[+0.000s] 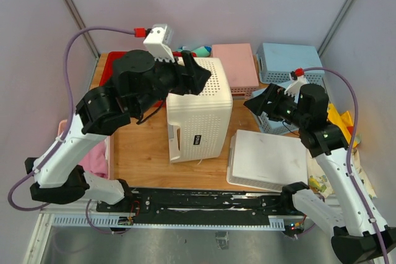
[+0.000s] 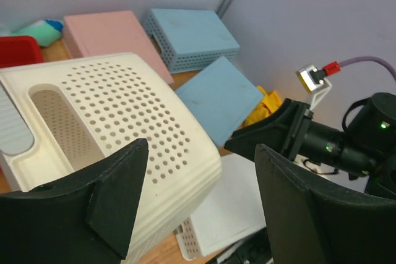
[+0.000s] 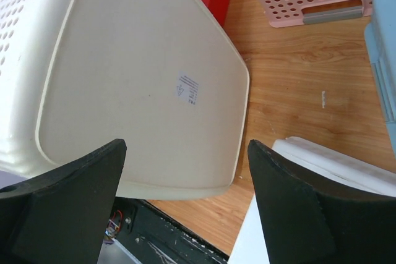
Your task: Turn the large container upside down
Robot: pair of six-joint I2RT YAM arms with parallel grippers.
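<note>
The large container, a deep cream perforated basket, lies on its side in the middle of the wooden table. Its base faces right and shows a small white sticker. My left gripper hovers open over the container's upper far edge. In the left wrist view the perforated wall and handle slot lie under and between the spread fingers of the left gripper, and the right finger stands clear of the container. My right gripper is open to the right, facing the base from a short distance; the right gripper touches nothing.
A flatter white basket lies upside down at the front right. A pink basket and blue baskets stand at the back, one blue basket tilted. A red tray is at the back left, pink cloth at the left edge.
</note>
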